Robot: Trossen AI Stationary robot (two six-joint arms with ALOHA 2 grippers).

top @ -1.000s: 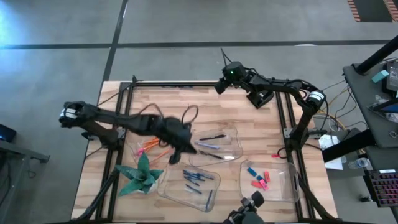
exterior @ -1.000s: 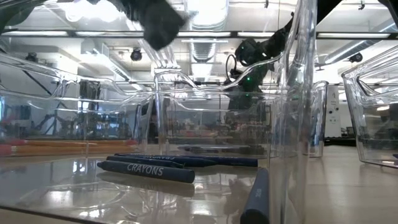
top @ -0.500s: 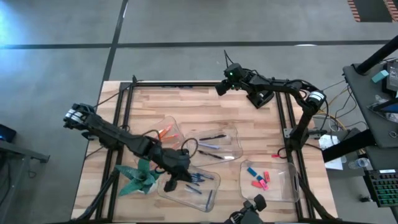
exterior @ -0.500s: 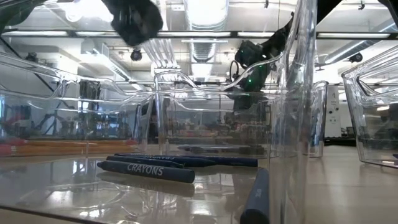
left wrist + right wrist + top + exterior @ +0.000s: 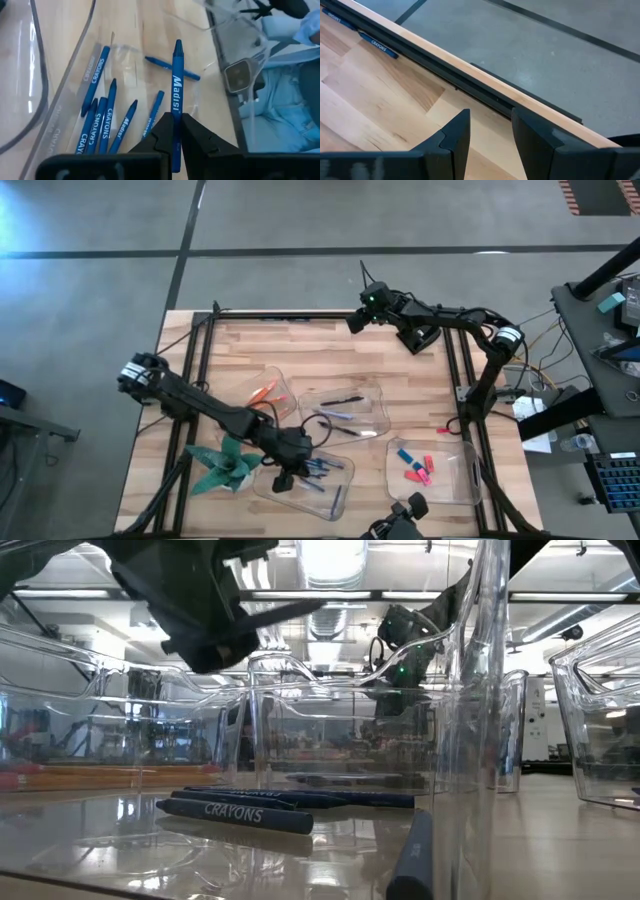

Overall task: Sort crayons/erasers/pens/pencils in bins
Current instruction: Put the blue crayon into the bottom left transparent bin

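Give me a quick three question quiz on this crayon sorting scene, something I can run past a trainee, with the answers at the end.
1. True or false: the left gripper is shut on a blue crayon.
2. What lies in the bin under the left gripper? A) pink and red erasers B) blue crayons C) orange pencils
3. Fill in: the right gripper hangs open over the table's ____ edge, holding nothing.

Key: 1 true. 2 B, the blue crayons lie loose on the bin's floor. 3 far; the table ends just beyond it.
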